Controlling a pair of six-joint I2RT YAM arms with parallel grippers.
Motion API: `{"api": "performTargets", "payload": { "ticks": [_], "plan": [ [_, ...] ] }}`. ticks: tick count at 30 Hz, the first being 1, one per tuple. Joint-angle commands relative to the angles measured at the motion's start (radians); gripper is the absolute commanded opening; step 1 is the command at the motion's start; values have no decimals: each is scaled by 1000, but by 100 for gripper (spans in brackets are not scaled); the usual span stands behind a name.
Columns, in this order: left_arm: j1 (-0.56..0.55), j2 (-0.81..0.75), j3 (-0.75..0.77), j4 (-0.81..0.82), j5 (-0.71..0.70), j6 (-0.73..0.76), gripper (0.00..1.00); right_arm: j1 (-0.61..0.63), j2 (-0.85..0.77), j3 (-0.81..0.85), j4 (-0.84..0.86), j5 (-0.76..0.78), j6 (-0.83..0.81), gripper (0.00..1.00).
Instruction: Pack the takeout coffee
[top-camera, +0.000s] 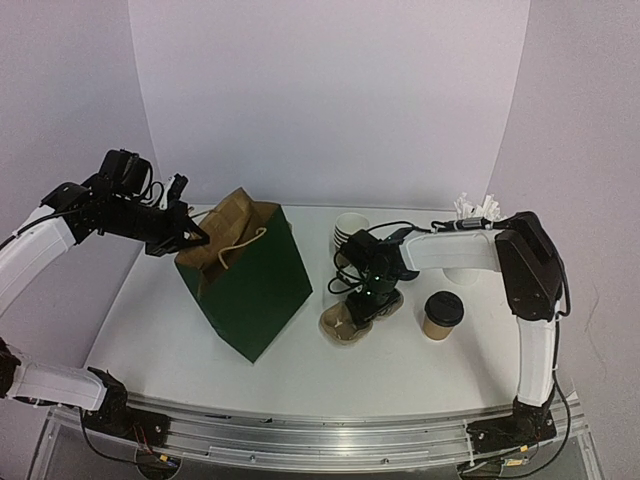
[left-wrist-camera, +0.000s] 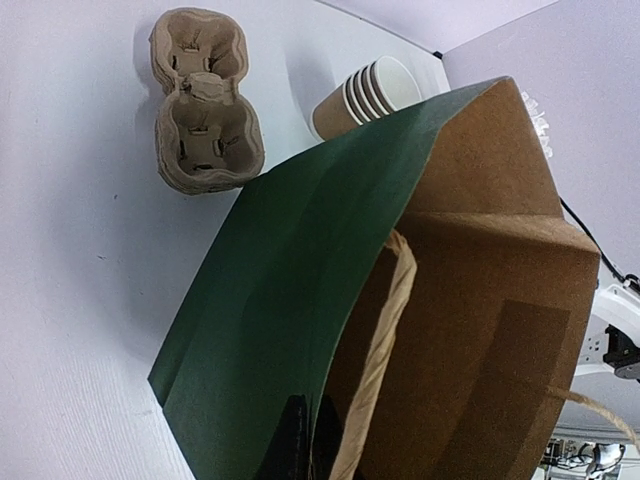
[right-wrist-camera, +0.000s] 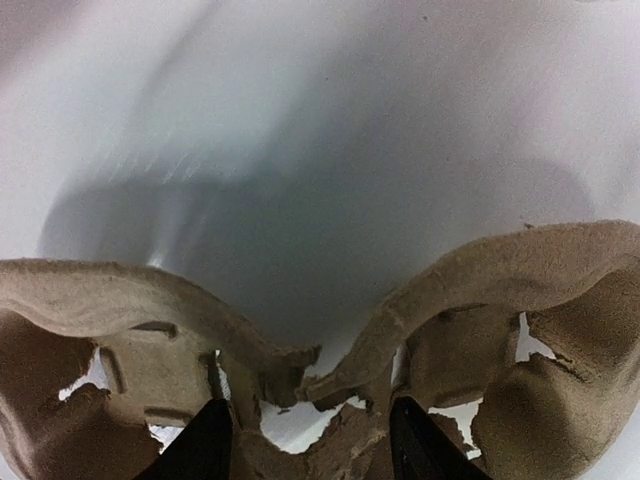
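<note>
The takeout coffee (top-camera: 441, 315), black lid on, stands on the table (top-camera: 150, 330) just right of the pulp tray (top-camera: 345, 325). The right gripper (right-wrist-camera: 312, 442) straddles the tray's middle ridge with its fingers apart; whether they touch it is unclear. The left gripper (top-camera: 188, 236) is pinched on the green bag (top-camera: 255, 290) at its rim.

Cut off by the left wrist view's lower and right edges: the green bag (left-wrist-camera: 300, 300). Right of the bag, from above, partly covered by the right gripper (top-camera: 363, 303): the pulp tray (top-camera: 338, 328); contact impossible to tell. Farther right, mostly hidden behind that arm: a cup of sticks (top-camera: 478, 210).
</note>
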Motion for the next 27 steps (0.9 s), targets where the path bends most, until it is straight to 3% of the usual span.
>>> {"api": "performTargets", "payload": {
  "ticks": [1, 5, 10, 16, 19, 27],
  "plan": [
    [-23, 8, -22, 55, -18, -29, 0, -1, 9, 12, 22, -9, 11, 57],
    [-71, 34, -16, 71, -75, -69, 0, -1, 13, 9, 33, -8, 23, 58],
    [-112, 96, 36, 21, -131, -94, 1, -1, -7, -4, 43, -14, 32, 40],
    [-116, 121, 51, 8, -113, -115, 34, -1, -20, -40, 55, -29, 30, 39],
    [-116, 111, 53, 18, -108, -123, 46, -1, -23, -58, 62, -31, 32, 35],
    [-116, 104, 78, 30, -67, -138, 53, -1, -193, -105, 44, 8, 31, 21]
  ]
}}
